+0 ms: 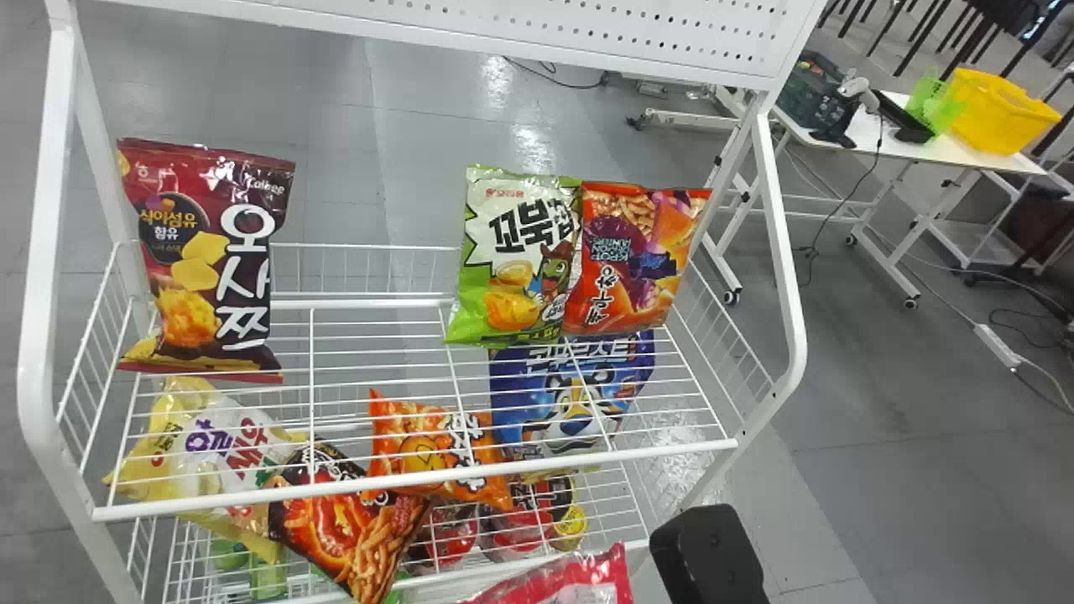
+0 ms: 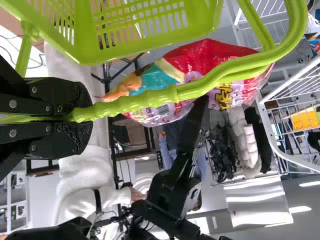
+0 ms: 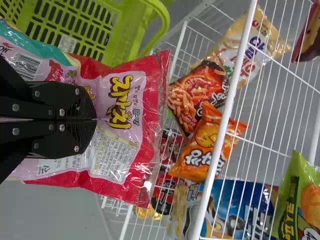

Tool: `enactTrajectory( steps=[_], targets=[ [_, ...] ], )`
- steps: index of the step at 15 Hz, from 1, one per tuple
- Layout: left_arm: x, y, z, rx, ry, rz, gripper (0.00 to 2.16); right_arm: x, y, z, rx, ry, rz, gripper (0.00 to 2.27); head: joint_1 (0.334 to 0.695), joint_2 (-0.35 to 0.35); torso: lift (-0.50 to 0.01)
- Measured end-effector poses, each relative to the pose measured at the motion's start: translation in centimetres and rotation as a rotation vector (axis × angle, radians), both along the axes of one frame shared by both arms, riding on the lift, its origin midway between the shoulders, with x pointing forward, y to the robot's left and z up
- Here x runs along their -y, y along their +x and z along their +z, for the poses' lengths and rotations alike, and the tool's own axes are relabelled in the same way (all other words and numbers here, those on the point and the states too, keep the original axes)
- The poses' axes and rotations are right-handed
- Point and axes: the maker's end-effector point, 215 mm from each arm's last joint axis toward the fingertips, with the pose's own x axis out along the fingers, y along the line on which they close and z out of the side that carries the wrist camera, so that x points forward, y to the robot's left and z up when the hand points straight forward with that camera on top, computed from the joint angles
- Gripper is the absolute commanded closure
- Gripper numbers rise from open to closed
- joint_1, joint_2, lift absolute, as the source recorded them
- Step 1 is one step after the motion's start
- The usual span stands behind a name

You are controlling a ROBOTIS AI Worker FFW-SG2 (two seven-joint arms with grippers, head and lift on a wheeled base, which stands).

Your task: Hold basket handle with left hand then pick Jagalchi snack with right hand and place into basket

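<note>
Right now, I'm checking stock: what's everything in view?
basket: 1, green, handle in left gripper
Jagalchi snack: 1, red and pink, in right gripper
rack: 1, white, ahead
upper-shelf bags: 3, maroon, green, orange-red
bags below: 4, yellow, black-red, orange, blue
tubs: several, mostly red, rack bottom
table: 1, white, behind right
bin: 1, yellow, on table
crate: 1, dark, on table
left gripper, right gripper: 2, black, jaws shut
</note>
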Motion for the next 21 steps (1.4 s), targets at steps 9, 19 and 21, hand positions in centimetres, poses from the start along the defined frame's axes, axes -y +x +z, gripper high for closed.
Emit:
enactTrajectory(
  steps=[9,19,21],
  targets=[
    [0.2,0.0,0.0,0.003,-0.001,0.001,2.08,-5.0,-4.2,-5.3,-0.158,0.041,0.115,2.24,0.695,-0.35,-0.009],
    [0.3,0.3,0.1,0.013,-0.009,0.006,2.08,-11.6,-3.1,-9.6,-0.139,0.118,0.249,2.24,0.695,-0.35,-0.009],
    [0.3,0.3,0.2,0.014,-0.01,0.006,2.08,-12.6,-2.3,-10.2,-0.117,0.122,0.257,2.11,0.695,-0.35,-0.009]
  ],
)
